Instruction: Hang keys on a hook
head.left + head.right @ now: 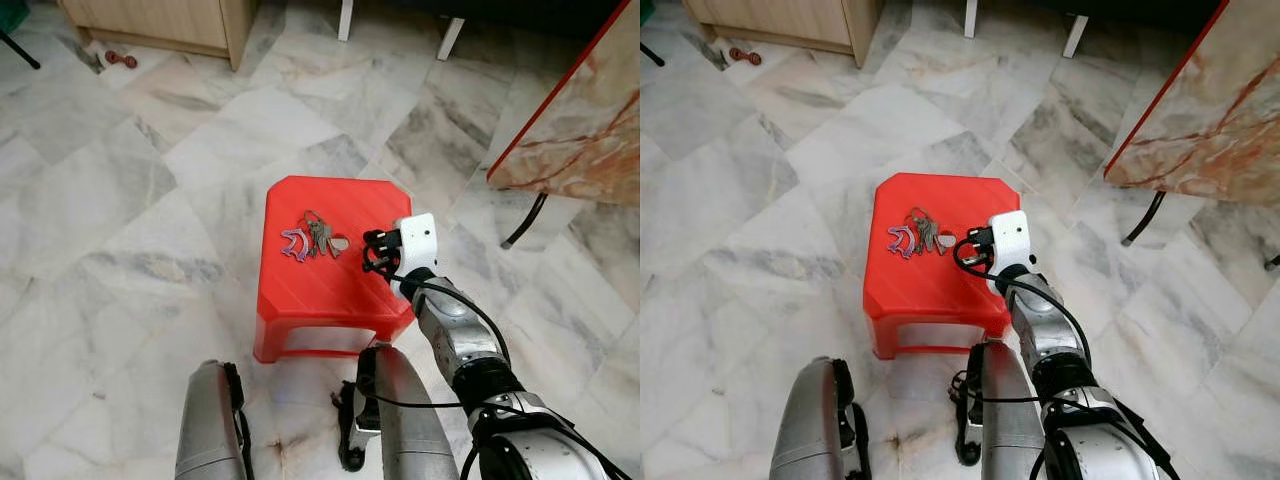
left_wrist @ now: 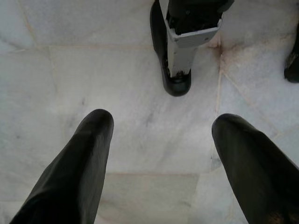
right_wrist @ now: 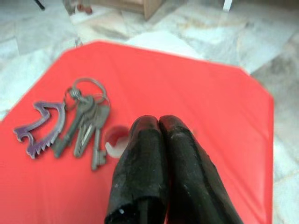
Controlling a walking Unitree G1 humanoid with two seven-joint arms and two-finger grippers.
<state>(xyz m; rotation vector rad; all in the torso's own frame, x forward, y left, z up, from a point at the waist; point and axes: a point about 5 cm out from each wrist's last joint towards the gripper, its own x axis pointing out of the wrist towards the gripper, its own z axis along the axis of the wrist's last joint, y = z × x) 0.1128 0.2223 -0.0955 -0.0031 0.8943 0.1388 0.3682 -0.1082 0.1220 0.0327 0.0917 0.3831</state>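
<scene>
One bunch of keys [image 1: 312, 239] flat at frame centre on red stool [image 1: 300, 295], purple fob toward frame left. Right gripper [image 1: 374, 252] just beside keys, fingers pressed together, holding nothing; likely lining up pickup. Left gripper [image 2: 161, 154] spread over floor, idle. No hook seen. Marble table [image 1: 580, 110] upper right.

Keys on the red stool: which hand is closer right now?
Right. The right hand hovers over the red stool just beside the keys, fingers shut. The left hand hangs low over the floor, fingers open, away from them.
</scene>
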